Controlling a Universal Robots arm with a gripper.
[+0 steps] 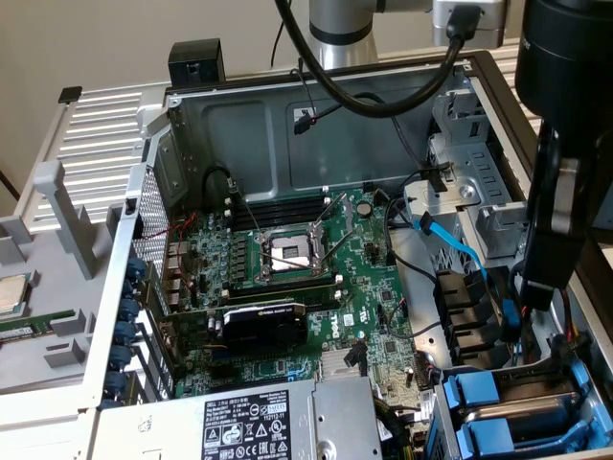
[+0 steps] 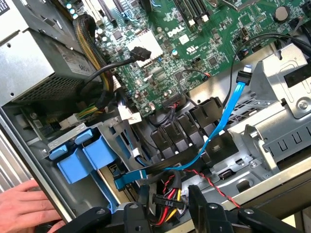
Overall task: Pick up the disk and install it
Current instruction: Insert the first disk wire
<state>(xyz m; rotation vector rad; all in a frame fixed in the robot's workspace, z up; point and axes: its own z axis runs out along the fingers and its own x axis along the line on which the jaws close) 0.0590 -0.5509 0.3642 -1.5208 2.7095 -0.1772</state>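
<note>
The disk point(image 1: 476, 391) sits in the drive cage at the case's front corner. Only its blue carrier end and tabs show; a second blue carrier end point(image 1: 490, 439) lies beside it. In the wrist view the same blue ends point(image 2: 99, 153) stand in the cage, some way from my fingers. My gripper point(image 2: 167, 206) is open, with only a cable bundle behind the gap between its black fingers. In the exterior view my gripper point(image 1: 538, 292) hangs at the right, above the black cable clips and a little above the drive cage.
A person's hand point(image 2: 24, 208) rests on the case's edge near the cage. A blue data cable point(image 2: 221, 121) loops over black connectors. The graphics card point(image 1: 263, 326), motherboard point(image 1: 369, 326) and power supply point(image 1: 249, 426) lie inside. A processor chip point(image 1: 10, 292) sits outside.
</note>
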